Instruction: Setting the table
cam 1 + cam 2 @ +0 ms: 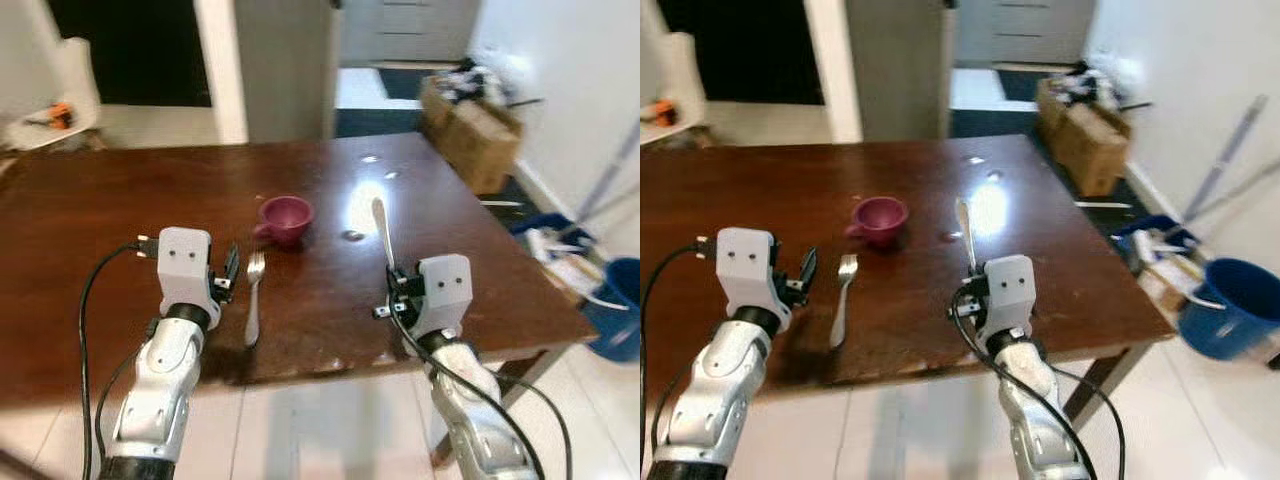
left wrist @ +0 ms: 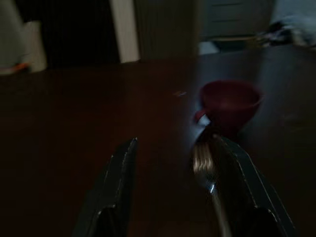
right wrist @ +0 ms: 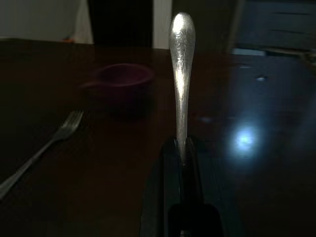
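The right gripper [image 1: 392, 285] is clamped thinly on one end of a spoon [image 1: 381, 228] that juts toward the far side, so it could twist or slip out when lowered onto the table [image 1: 120, 210]. The left gripper [image 1: 228, 272], jaws apart, hovers just left of the fork [image 1: 253, 300], which lies near the pink cup [image 1: 286, 218]

Your two silver arms are reaching forward from the bottom of the head view, side by side and well apart. Your left gripper [image 1: 229, 272] is hovering low with its two black fingers [image 2: 114, 190] spread apart, pointing ahead and gripping nothing. Your right gripper [image 1: 391, 283] is pointing forward too, with its fingers [image 3: 170, 192] pressed together and pinching a thin silver utensil [image 3: 181, 79] that is sticking straight out past the tips. Black cables are looping along both forearms behind the white wrist housings.
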